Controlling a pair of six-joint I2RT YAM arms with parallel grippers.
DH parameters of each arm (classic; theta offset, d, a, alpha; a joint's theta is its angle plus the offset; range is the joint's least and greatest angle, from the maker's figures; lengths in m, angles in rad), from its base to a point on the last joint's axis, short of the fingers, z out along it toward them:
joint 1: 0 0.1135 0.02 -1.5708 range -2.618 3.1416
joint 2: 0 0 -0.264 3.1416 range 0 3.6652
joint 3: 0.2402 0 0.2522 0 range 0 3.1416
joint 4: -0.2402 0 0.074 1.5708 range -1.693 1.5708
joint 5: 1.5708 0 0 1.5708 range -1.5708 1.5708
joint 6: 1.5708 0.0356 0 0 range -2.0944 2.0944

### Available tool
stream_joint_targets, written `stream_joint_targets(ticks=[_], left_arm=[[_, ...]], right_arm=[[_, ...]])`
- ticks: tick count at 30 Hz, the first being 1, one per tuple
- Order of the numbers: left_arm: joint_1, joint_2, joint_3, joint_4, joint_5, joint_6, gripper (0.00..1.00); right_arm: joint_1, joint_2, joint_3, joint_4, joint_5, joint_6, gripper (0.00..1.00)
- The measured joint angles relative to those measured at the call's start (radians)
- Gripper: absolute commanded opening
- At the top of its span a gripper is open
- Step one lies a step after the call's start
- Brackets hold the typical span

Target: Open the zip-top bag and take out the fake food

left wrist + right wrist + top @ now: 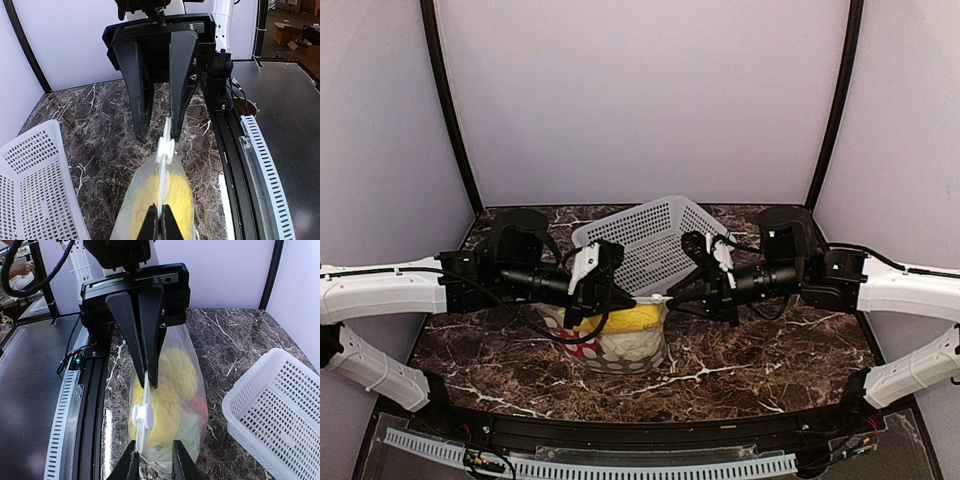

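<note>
The zip-top bag (617, 345) hangs between my two grippers, just above the marble table. Fake food shows through it: a large yellow piece (172, 385), a red-orange one (201, 407) and a pale green one (182, 440). My left gripper (160, 222) is shut on the bag's zip strip (162, 185); it also shows in the top view (623, 300). The white slider (165, 148) sits on the strip between the grippers. My right gripper (154, 465) is open, its fingers (182, 466) either side of the bag's other end, with the strip close to its left finger.
A white perforated basket (650, 235) stands upright on the table just behind the bag, and shows at the edge of both wrist views (30, 190) (280, 410). A black rail (620, 430) runs along the table's near edge. Walls close in the back and sides.
</note>
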Motion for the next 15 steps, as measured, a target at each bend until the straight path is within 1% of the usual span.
stream_joint_targets(ticks=[2, 7, 9, 10, 11, 12, 14, 15], left_arm=[[0.0, 0.0, 0.0, 0.0, 0.0, 0.0, 0.01], [0.0, 0.0, 0.0, 0.0, -0.001, 0.0, 0.01], [0.0, 0.0, 0.0, 0.0, -0.002, 0.0, 0.04], [0.0, 0.0, 0.0, 0.0, -0.005, 0.0, 0.18], [0.0, 0.0, 0.0, 0.0, -0.008, -0.001, 0.27], [0.0, 0.0, 0.0, 0.001, -0.01, -0.001, 0.42], [0.0, 0.0, 0.0, 0.015, -0.014, -0.002, 0.51], [0.0, 0.0, 0.0, 0.02, -0.016, -0.004, 0.54]], right_arm=[[0.0, 0.005, 0.008, -0.001, -0.004, 0.0, 0.16], [0.0, 0.021, 0.018, -0.003, -0.01, -0.004, 0.01], [0.0, 0.025, 0.021, -0.005, -0.011, -0.008, 0.0], [0.0, 0.026, 0.022, -0.007, -0.011, -0.009, 0.0], [0.0, 0.026, 0.023, -0.009, -0.011, -0.011, 0.0], [0.0, 0.026, 0.024, -0.01, -0.012, -0.011, 0.0], [0.0, 0.026, 0.024, -0.011, -0.012, -0.013, 0.0], [0.0, 0.026, 0.024, -0.011, -0.012, -0.015, 0.0]])
